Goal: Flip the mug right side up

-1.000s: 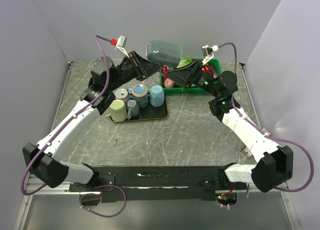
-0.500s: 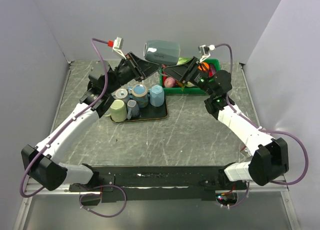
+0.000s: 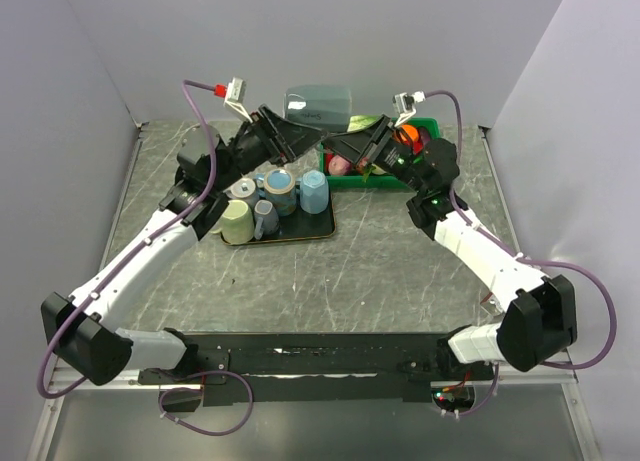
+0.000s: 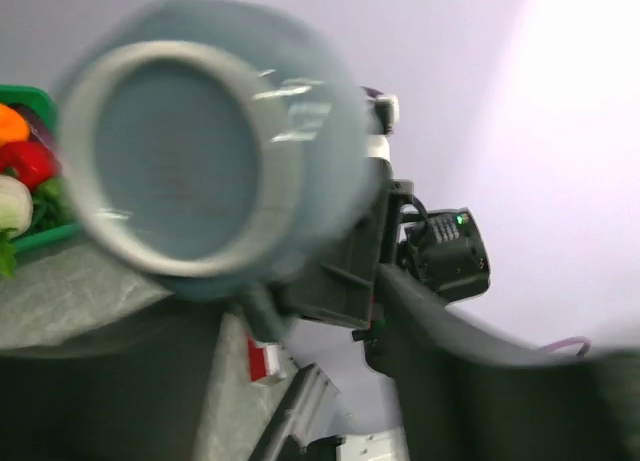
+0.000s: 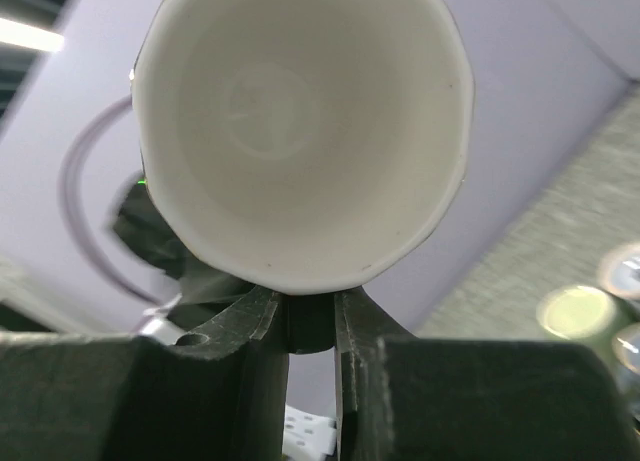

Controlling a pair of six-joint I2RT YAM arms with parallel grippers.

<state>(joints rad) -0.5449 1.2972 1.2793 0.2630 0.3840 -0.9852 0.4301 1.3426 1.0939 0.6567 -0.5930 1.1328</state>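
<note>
A grey-blue mug (image 3: 318, 105) with a white inside hangs on its side in the air at the back of the table, between both grippers. My right gripper (image 3: 340, 141) is shut on its handle. In the right wrist view the mug's open mouth (image 5: 300, 121) faces the camera and the handle sits pinched between the fingers of the right gripper (image 5: 312, 316). In the left wrist view the mug's base (image 4: 175, 166) faces the camera, blurred. My left gripper (image 3: 303, 136) stands open just left of the mug, and from its wrist the left gripper (image 4: 310, 366) shows a wide gap.
A dark tray (image 3: 300, 236) with several upside-down mugs lies under the left arm. A green basket (image 3: 395, 181) of vegetables stands behind the right arm; its rim (image 4: 20, 93) shows in the left wrist view. Grey walls close in on three sides.
My right gripper came in and shut on the mug's handle. My left gripper's jaws opened off the mug. The mug drifted slightly left and up.
</note>
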